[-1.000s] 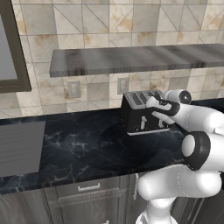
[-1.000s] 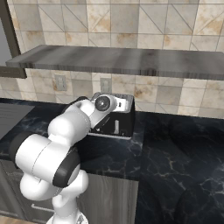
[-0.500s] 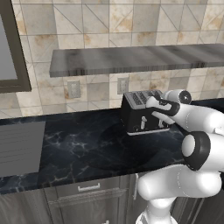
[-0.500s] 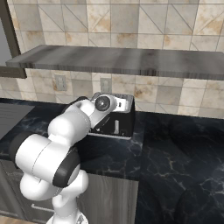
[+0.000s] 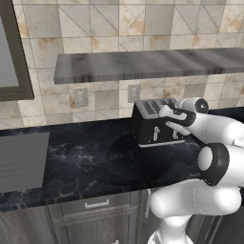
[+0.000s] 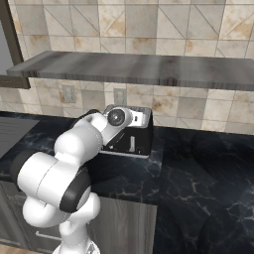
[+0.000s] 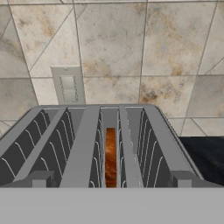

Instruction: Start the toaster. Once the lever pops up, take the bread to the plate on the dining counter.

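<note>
Toaster: I have the toaster point(image 5: 155, 125) standing on the black marble desk point(image 5: 95, 162) against the tiled wall, under the long grey shelf point(image 5: 143, 64). Its front face with the two pale levers point(image 5: 156, 136) looks out toward my base.

Bread: the bread point(image 7: 110, 157) sits on edge in the toaster's middle slot, sunk well down; I see one tan-brown strip between the wire guides.

Fingers: in the hand view the two dark fingers point(image 7: 40, 179) stand far apart, one near each outer slot, with nothing between them. I read them as fully wide and empty.

Gripper: the gripper point(image 5: 169, 119) hovers just over the toaster's silver top, toward its right end as the left base view shows it.

Key relation: the bread lies straight ahead of the hand and below it, centred between the fingers. Its long axis runs away from me along the slot, toward the wall. The fingers therefore straddle the slice across its thin side.

Levers: they lie on the front face, below and nearer to me than the fingers. I cannot tell whether a lever is up or down.

Step in hand: I judge the toaster not yet started or still waiting; the slice is low in its slot.

Next move: I would either drop to a lever or wait for the bread to rise.
</note>
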Robot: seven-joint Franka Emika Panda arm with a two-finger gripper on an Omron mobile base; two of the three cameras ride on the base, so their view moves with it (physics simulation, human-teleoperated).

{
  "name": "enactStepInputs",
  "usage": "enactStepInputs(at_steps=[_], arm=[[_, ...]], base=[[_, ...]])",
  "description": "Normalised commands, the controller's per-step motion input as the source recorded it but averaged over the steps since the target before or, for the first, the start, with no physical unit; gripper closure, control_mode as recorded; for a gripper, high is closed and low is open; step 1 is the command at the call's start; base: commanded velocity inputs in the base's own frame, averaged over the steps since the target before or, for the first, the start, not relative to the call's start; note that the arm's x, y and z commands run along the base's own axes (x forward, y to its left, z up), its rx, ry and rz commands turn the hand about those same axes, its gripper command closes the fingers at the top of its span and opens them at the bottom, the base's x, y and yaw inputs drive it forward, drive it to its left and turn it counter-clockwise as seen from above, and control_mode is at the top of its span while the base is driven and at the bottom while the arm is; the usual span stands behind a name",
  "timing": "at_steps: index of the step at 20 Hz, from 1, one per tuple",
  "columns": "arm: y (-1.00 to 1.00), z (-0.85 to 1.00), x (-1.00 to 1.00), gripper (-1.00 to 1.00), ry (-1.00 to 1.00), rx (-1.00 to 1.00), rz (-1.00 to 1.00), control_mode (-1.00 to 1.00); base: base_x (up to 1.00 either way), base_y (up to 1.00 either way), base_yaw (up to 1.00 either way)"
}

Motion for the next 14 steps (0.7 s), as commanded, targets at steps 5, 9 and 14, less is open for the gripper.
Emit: enactStepInputs(at_steps=[5, 9, 14], arm=[[0.0, 0.0, 0.0, -1.0, 0.0, 0.0, 0.0, -1.0], [0.0, 0.0, 0.0, -1.0, 0.0, 0.0, 0.0, -1.0], [0.0, 0.0, 0.0, -1.0, 0.0, 0.0, 0.0, -1.0]], base=[[0.0, 0.0, 0.0], [0.0, 0.0, 0.0], [0.0, 0.0, 0.0]])
